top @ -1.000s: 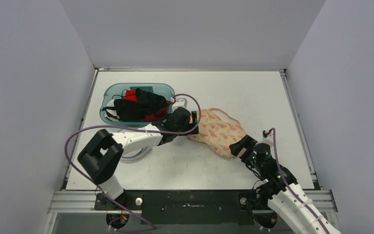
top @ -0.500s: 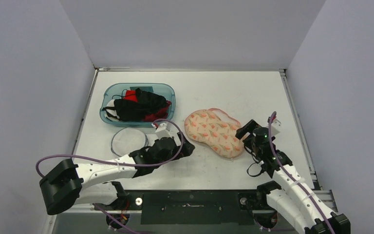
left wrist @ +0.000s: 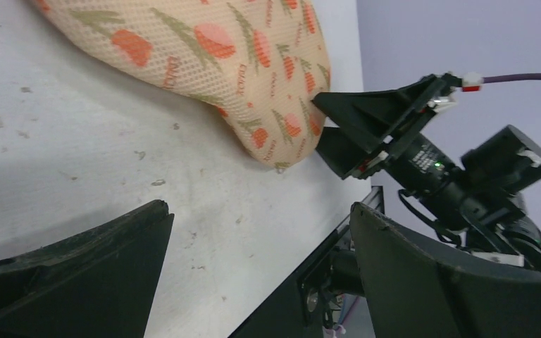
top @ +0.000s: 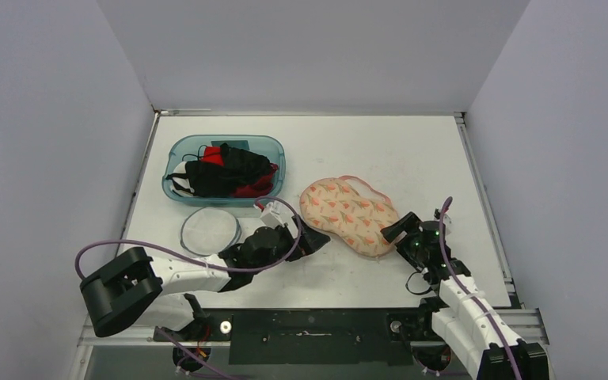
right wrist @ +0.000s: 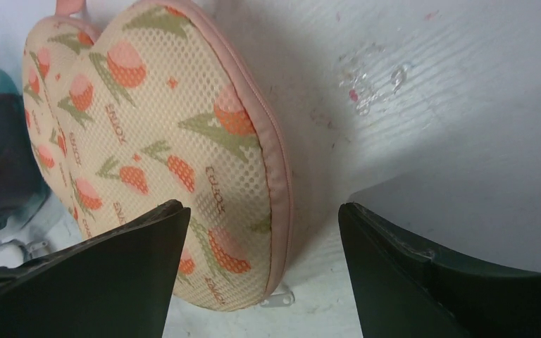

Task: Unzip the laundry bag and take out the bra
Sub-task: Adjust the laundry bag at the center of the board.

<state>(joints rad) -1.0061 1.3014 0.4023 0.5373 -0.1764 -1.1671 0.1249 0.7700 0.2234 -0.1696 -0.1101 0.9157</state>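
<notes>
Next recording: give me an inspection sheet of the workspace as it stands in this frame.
Surface: white table, scuffed and speckled.
Job's things: peach tulip-print laundry bag lies flat and looks zipped; zipper pull at its near end; bra not visible.
Clutter: teal bin holding black and red garments; round mesh disc in front of it.
Grippers: left gripper open beside the bag's near left edge; right gripper open at its near right end; neither holds anything.
Cables: purple cables loop off both arms, none across the bag.
Surroundings: plain walls on three sides.
</notes>
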